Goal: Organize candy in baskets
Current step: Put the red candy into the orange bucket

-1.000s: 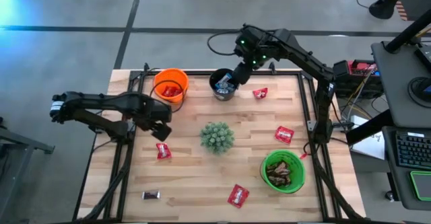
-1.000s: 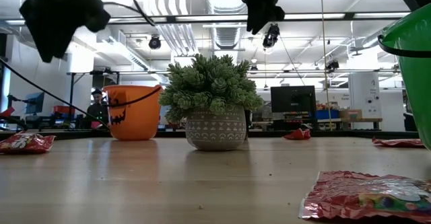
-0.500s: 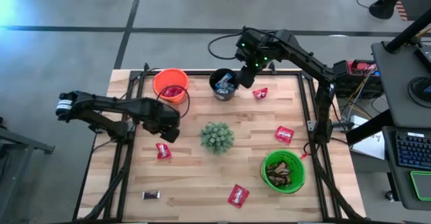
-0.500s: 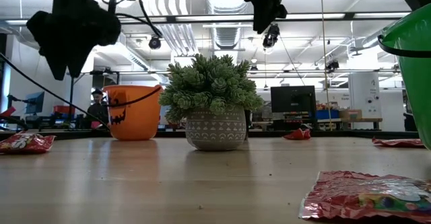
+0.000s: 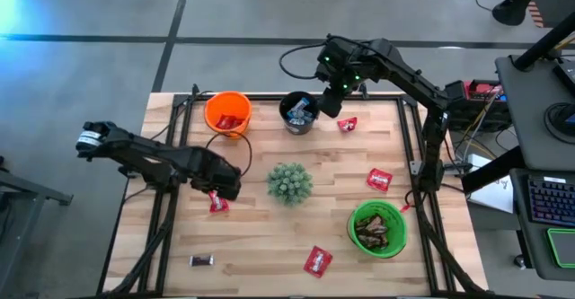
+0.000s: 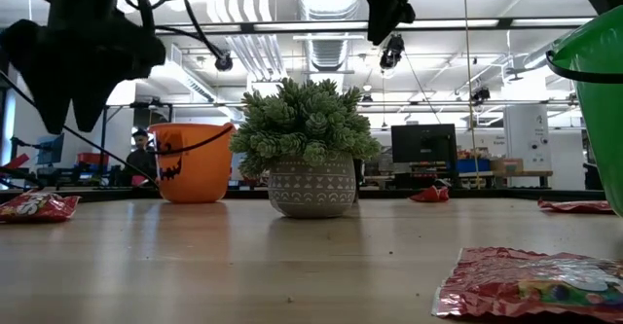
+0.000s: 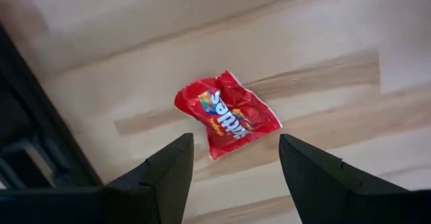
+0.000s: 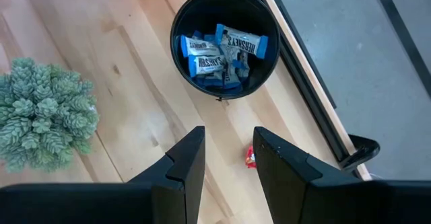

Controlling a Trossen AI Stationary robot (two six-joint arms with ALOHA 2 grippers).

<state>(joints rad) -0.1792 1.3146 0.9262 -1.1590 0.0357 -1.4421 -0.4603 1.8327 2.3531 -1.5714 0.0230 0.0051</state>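
hovering with its fingers spread and gripping nothing, the left gripper [image 7: 232, 177] hangs just above a red candy packet [image 7: 226, 114] that reads "skittles", lying flat on the table [image 5: 269, 236] near its left edge, partly under the gripper in the high view. the left arm reaches in low from beyond the left edge, bent at the elbow.

the right gripper [image 8: 225, 160] has its fingers parted a little and empty; it is raised over the back edge, just beside the black bucket [image 5: 298, 112]. blue-and-silver bars in that bucket read "hershey's" [image 8: 241, 44]. the right arm stretches in from the back right corner, folded high.

the orange bucket [image 5: 227, 112] stands near the back left corner with red packets inside. the green bucket [image 5: 378, 229] sits toward the front right, holding dark brown bars.

loose red packets lie by the black bucket [image 5: 347, 124], near the right edge [image 5: 379, 180] and near the front edge [image 5: 316, 261]. a dark bar [image 5: 201, 260] lies near the front left corner. a spiky green plant [image 5: 289, 183] stands mid-table.
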